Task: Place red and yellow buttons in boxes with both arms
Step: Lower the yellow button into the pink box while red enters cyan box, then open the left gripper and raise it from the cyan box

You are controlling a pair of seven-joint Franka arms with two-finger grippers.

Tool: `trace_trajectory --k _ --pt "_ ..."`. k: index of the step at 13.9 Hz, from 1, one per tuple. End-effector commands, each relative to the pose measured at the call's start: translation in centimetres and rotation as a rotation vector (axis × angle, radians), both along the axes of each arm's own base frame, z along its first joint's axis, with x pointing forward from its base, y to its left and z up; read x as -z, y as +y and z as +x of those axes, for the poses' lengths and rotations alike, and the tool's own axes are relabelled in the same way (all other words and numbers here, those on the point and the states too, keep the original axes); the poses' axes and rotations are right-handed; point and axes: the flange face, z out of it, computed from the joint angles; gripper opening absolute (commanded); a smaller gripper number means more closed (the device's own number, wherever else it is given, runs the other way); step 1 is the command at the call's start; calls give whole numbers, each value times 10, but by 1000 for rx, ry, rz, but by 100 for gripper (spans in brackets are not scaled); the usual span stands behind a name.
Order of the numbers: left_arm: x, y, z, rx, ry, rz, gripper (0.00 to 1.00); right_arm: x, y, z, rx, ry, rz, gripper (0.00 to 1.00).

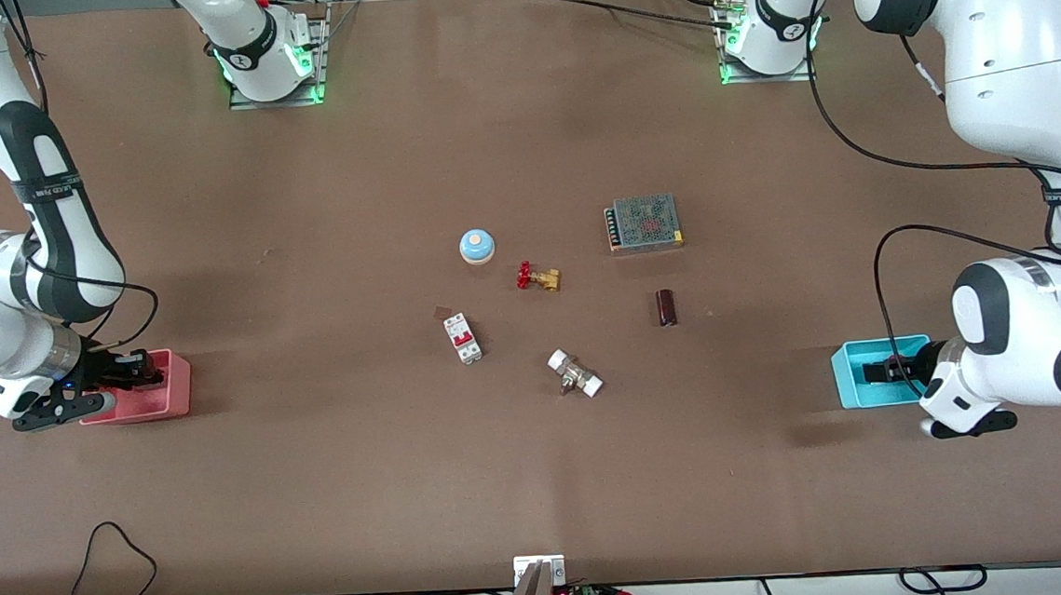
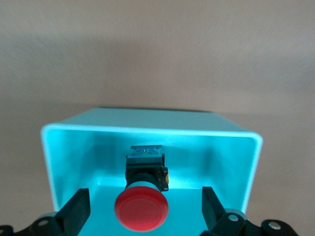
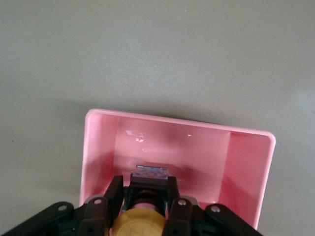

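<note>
The red button (image 2: 141, 209) lies inside the cyan box (image 2: 147, 129), free between the spread fingers of my left gripper (image 2: 144, 209), which is open. In the front view the left gripper (image 1: 883, 372) reaches into the cyan box (image 1: 849, 378) at the left arm's end of the table. My right gripper (image 3: 145, 194) is shut on the yellow button (image 3: 141, 223) and holds it inside the pink-red box (image 3: 174, 142). In the front view the right gripper (image 1: 129, 370) is in the pink-red box (image 1: 168, 393) at the right arm's end; both buttons are hidden there.
In the middle of the table lie a blue dome button (image 1: 477, 246), a brass valve with a red handwheel (image 1: 538, 277), a white breaker (image 1: 462, 338), a white-capped fitting (image 1: 575, 374), a dark red block (image 1: 667, 307) and a metal power supply (image 1: 644, 223).
</note>
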Motion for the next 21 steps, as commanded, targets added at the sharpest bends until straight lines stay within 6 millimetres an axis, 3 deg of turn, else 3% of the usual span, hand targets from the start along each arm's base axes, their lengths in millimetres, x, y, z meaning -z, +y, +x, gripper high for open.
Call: trace_trajectory --k 1,4,7,9,11,15,17,19,21 --pt "-47 -1 2 8 -46 -16 100 6 -8 -1 -4 -21 5 28" --pt "-123 -8 1 14 -136 -12 100 6 -9 -2 -2 -21 4 28" --pt "-187 -23 -18 5 -119 -35 100 9 -9 -1 -3 -19 3 29" --pt "-225 -50 -29 -19 -117 -30 100 14 -11 -2 0 -19 2 30" --pt "-250 -74 -42 -13 -90 -8 100 16 -12 -1 1 -24 -2 30" --pt "-315 -65 -68 -22 -134 0 100 18 -12 -2 1 -21 -1 32" --pt "-329 -52 -73 -40 -150 1 100 19 -12 -2 1 -20 -1 47" --pt "-336 -39 -80 -52 -146 -5 100 20 -12 -2 1 -18 -1 53" --pt "-346 -37 -105 -62 -144 -10 100 21 -12 -2 1 -18 -1 55"
